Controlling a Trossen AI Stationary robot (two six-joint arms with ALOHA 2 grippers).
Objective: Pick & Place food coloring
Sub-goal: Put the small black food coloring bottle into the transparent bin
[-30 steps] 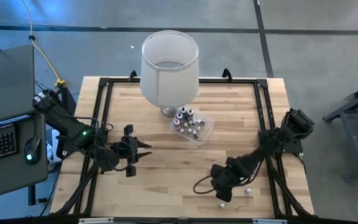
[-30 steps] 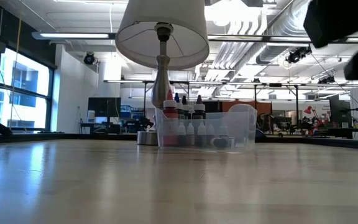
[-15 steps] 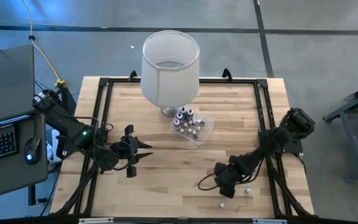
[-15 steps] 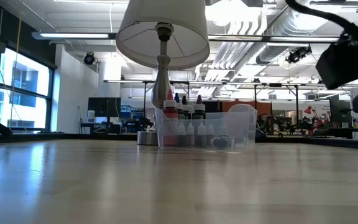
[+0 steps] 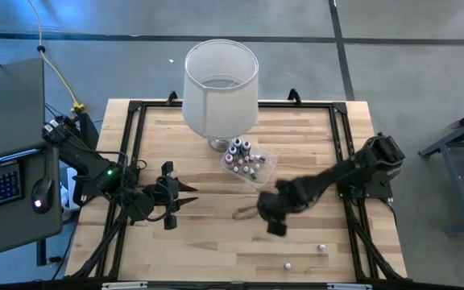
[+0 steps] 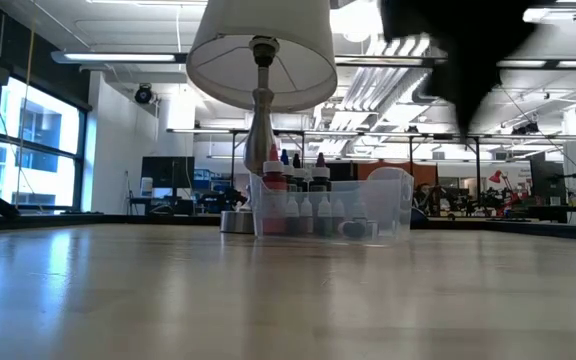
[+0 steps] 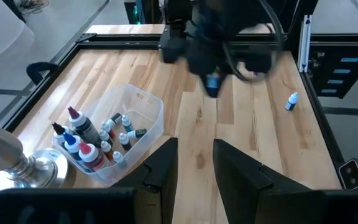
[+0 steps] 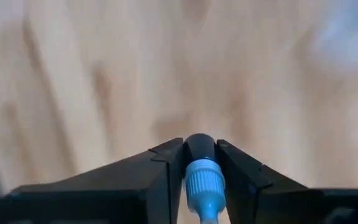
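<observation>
The right hand (image 5: 271, 211) grips a blue-capped bottle (image 8: 201, 180), its long axis lying between the fingers. The tub (image 5: 266, 167) lies just beyond, nearer this arm. The left hand (image 5: 185, 196) waits part-open.

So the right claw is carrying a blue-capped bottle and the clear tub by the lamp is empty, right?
Not quite. The right claw does grip a blue-capped bottle, but the clear tub by the lamp already holds many bottles, as the left wrist view shows.

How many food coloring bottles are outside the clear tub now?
3. A loose bottle and a second loose bottle lie on the table toward its right side; the right gripper holds a blue-capped bottle. The arm may hide more.
</observation>
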